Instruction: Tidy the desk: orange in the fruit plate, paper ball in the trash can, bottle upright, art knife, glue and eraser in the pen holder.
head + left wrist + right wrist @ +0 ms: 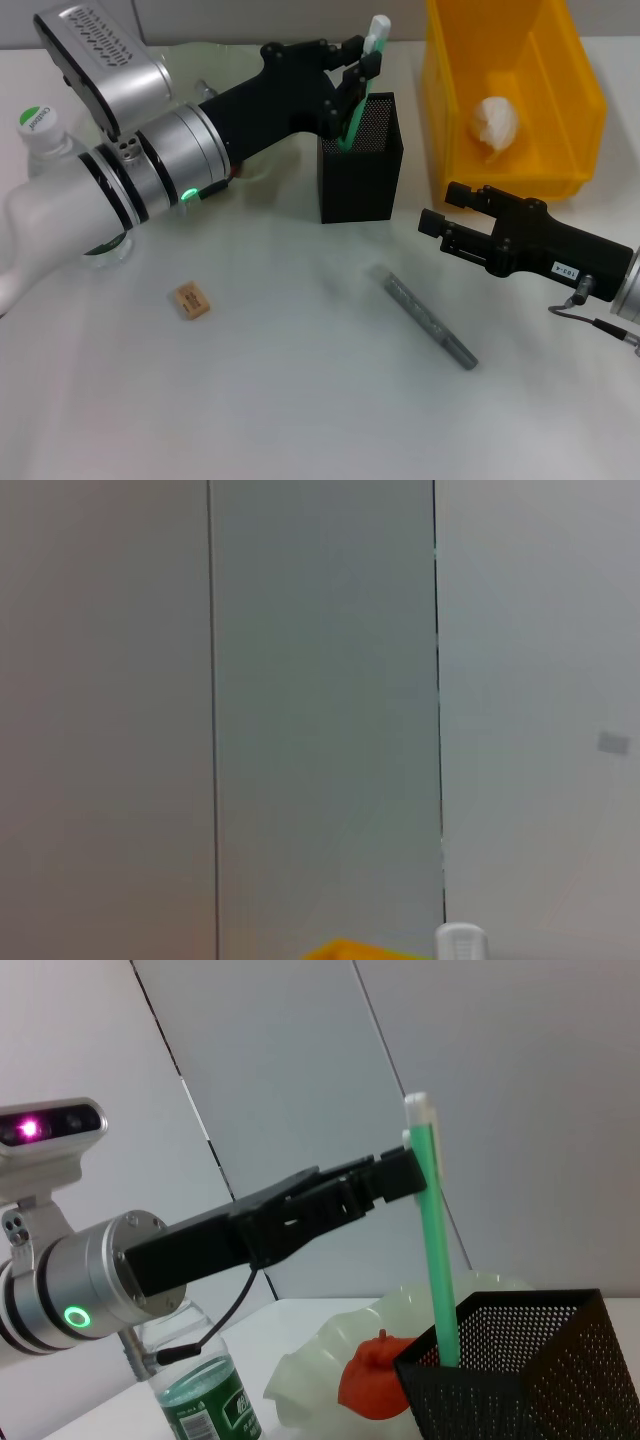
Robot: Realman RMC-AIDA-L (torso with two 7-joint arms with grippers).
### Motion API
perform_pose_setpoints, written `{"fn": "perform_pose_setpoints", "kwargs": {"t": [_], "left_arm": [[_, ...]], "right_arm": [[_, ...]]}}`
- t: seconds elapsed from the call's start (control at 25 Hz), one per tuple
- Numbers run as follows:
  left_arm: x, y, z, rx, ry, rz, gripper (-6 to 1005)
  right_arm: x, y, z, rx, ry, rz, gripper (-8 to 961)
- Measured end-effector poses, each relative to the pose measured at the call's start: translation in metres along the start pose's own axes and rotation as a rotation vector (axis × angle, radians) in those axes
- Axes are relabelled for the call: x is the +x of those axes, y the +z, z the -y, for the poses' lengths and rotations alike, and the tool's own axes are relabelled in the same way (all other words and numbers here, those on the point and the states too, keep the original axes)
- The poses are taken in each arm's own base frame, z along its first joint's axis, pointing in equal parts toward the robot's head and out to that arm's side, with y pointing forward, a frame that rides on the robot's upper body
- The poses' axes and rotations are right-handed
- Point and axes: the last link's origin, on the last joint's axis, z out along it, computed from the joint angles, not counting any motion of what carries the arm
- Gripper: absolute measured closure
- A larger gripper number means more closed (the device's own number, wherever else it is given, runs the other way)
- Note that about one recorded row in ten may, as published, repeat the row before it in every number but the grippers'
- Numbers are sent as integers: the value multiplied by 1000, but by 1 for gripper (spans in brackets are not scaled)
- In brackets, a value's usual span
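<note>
White desk (300, 400), grey panels behind. Left gripper (358, 62) clamped on green glue stick (362, 85), lower end inside black pen holder (360, 160). Right gripper (440, 222) hovering beside yellow trash can (570, 100), fingers open, empty. Eraser (190, 301) and art knife (425, 317) lying apart on desk.
</note>
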Motion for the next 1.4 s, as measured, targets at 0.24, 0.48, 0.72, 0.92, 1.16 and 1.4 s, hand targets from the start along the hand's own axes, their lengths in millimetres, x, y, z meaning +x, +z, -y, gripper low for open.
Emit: {"fn": "perform_pose_setpoints", "kwargs": {"t": [0.24,0.48,0.72,0.92,1.16,1.4], "left_arm": [[-5,-2,2,19,-5,24,798],[-10,-3,1,21,-8,44,787],[-12,-6,1,26,-14,46,735],[-4,-8,-4,-2,-26,5,716],[30,-27,-22,-187,-36,-77,715],[55,-65,-29,-292,-24,-209,713]], "right_arm": [[0,0,0,1,-2,0,265],[0,1,0,-1,-4,0,265],[0,1,0,-3,-4,-2,265],[1,-1,0,0,-1,-2,265],[-1,-2,-1,-6,-3,9,264],[-4,0,-1,-15,-13,13,264]]}}
